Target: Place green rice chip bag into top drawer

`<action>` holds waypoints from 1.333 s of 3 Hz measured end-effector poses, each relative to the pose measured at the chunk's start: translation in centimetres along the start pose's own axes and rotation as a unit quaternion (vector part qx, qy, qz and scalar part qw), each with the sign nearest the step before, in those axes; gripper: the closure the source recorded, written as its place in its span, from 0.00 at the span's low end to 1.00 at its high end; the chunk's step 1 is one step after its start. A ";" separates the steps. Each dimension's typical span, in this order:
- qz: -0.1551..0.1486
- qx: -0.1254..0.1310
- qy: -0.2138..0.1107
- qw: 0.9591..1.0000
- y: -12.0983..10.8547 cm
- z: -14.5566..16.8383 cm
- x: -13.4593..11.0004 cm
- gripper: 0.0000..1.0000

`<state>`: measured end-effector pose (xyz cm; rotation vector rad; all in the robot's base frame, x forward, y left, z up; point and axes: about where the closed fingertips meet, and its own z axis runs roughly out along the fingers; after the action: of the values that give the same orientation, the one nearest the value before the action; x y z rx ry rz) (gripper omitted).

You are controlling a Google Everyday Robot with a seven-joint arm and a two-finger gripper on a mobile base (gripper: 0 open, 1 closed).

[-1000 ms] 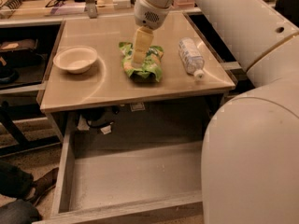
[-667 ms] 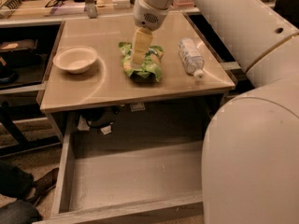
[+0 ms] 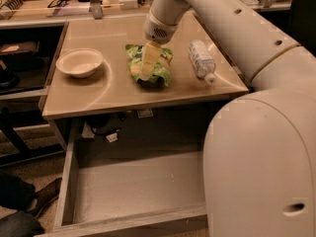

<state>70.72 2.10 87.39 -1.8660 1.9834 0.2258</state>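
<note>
Gripper [image 3: 146, 72] is down over the middle of the green rice chip bag [image 3: 165, 69], pointing at it from above, tip at or right on the bag surface. Can't tell from this angle if it's spread, closed, or actually pinching the pouch: the gripper's own body blocks the contact.

Bag lies flat on the desk [image 3: 123, 95], roughly centre, a bit toward the front edge. Not lifted as far as I can see.

White bowl [image 3: 79, 63] sits left of the bag, well apart from it. Clear water bottle [image 3: 201, 59] lies on its side right of the bag, near but not touching, cap toward the front edge.

Top drawer [image 3: 133, 186] is pulled out below the desk front, open, grey bottom bare. Front panel [image 3: 133, 222] runs along the bottom of the view. Some cables and a small tag [image 3: 111, 137] hang under the desktop at the back of the drawer opening.

Arm [image 3: 222, 19] comes in from the upper right; robot body [image 3: 261, 167] fills the lower right and hides the drawer's right end.
</note>
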 end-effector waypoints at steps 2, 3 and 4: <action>0.010 -0.018 0.000 1.000 -1.2 3.6 0.7 0.00; 0.011 -0.018 0.000 1.000 -1.2 3.7 0.7 0.19; 0.011 -0.018 0.000 1.000 -1.2 3.7 0.7 0.42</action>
<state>72.56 2.81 83.98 -1.8676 2.0121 0.2699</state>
